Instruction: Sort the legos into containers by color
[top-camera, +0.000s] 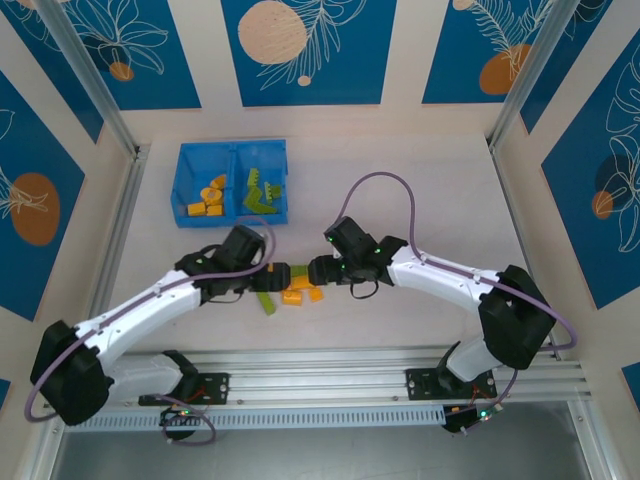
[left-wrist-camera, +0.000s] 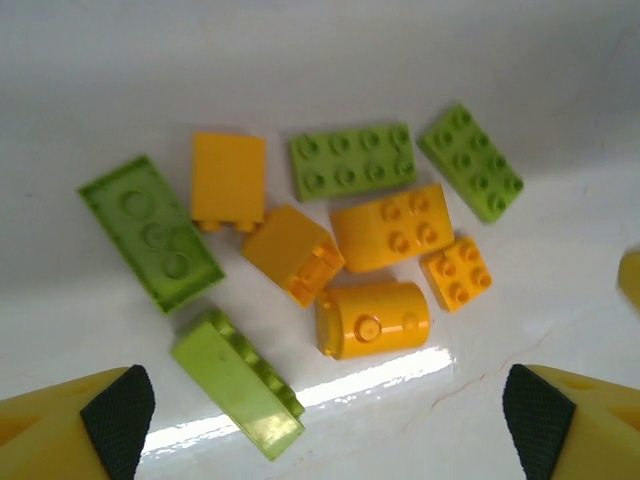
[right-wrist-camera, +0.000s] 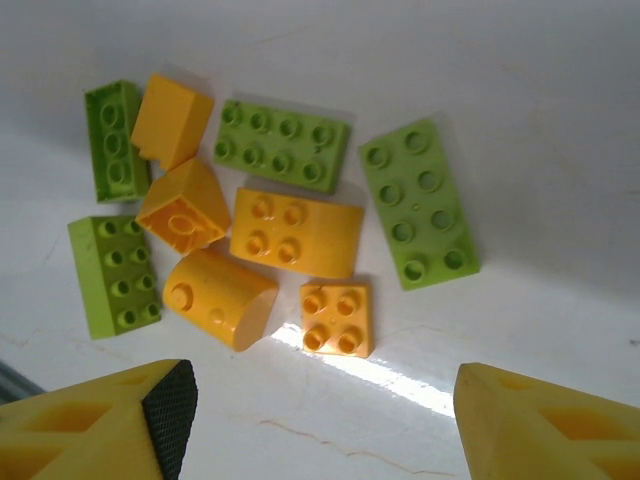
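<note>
**A:** Left end effector (left-wrist-camera: 325, 415)?
**B:** Fingers spread wide, pinching nothing. The loose legos (left-wrist-camera: 390, 228) lie on the bench (left-wrist-camera: 300, 60) at its 12 o'clock, and no pad touches them.
**A:** Right end effector (right-wrist-camera: 320, 410)?
**B:** Also spread and empty. The same pile is at its 12 o'clock.
**A:** The containers (top-camera: 233, 160)?
**B:** From above, at 11 o'clock from the pile. Orange bricks (top-camera: 208, 195) fill the left one and green bricks (top-camera: 262, 190) the right.

The legos (left-wrist-camera: 390, 228) are orange-yellow and lime green, the table (left-wrist-camera: 300, 60) white, the bin (top-camera: 205, 148) bright blue. My fingers (left-wrist-camera: 50, 437) are yellow with black pads (left-wrist-camera: 120, 418). Blue wall panels (top-camera: 345, 60) carry pale leaf lines and orange discs.
</note>
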